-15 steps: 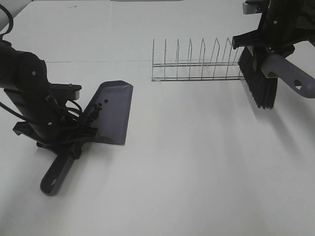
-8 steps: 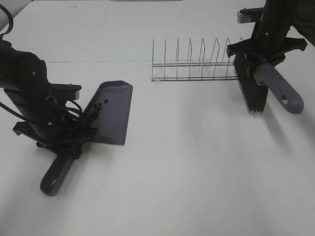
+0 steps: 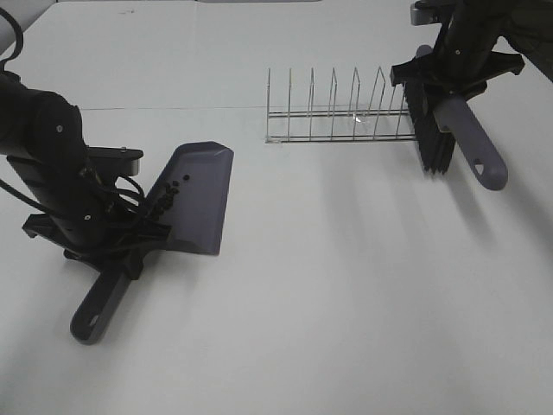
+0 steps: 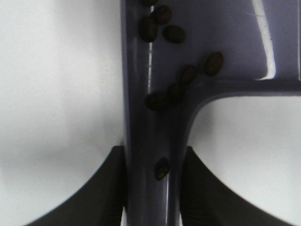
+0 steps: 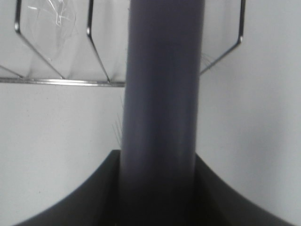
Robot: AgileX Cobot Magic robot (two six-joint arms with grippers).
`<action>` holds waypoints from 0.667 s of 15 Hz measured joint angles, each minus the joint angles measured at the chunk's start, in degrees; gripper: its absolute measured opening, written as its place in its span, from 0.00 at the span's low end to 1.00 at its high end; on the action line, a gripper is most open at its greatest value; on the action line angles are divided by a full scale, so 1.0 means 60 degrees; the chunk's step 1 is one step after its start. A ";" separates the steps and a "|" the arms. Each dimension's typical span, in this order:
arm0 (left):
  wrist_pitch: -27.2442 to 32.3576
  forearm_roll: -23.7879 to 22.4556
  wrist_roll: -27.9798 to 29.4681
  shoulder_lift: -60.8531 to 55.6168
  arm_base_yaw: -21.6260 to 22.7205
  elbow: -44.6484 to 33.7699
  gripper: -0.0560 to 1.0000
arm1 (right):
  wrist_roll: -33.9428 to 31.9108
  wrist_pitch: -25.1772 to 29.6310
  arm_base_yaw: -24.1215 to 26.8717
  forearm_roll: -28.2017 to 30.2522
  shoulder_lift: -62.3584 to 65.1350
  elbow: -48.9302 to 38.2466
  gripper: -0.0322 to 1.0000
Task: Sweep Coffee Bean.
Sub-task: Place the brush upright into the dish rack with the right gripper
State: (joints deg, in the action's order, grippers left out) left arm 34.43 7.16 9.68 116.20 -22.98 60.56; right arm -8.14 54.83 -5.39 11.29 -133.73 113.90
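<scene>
Risk: dustpan [image 3: 203,186] tilts, and coffee beans [image 3: 169,192] heaped at its rear corner spill onto table [image 3: 346,285]; one bean sits in handle groove. Risk: brush [image 3: 436,138], well right of dustpan, snags wire rack [image 3: 337,117]. Left fingers [image 4: 106,188] clamped on dustpan handle. Right fingers [image 5: 89,193] clamped on brush handle.

Bright, soft shadows, blurry wrist views

White table [image 3: 346,303] with grey-purple dustpan [image 3: 200,192] and wire rack [image 3: 333,113]
</scene>
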 joint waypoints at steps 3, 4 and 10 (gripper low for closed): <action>0.0000 0.0000 0.0000 0.0000 0.0000 0.0000 0.31 | 0.0115 0.0430 0.0010 0.0010 -0.0707 0.1136 0.30; 0.0000 0.0000 0.0000 0.0000 0.0000 0.0000 0.31 | 0.0124 0.0487 0.0019 0.0029 -0.0917 0.1404 0.30; 0.0000 0.0000 0.0000 0.0000 0.0000 0.0000 0.31 | 0.0191 0.0420 0.0048 0.0067 -0.1318 0.1958 0.30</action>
State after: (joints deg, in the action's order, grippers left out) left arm 34.43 7.16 9.68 116.20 -22.98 60.56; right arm -6.99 57.35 -5.10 11.69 -141.64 125.65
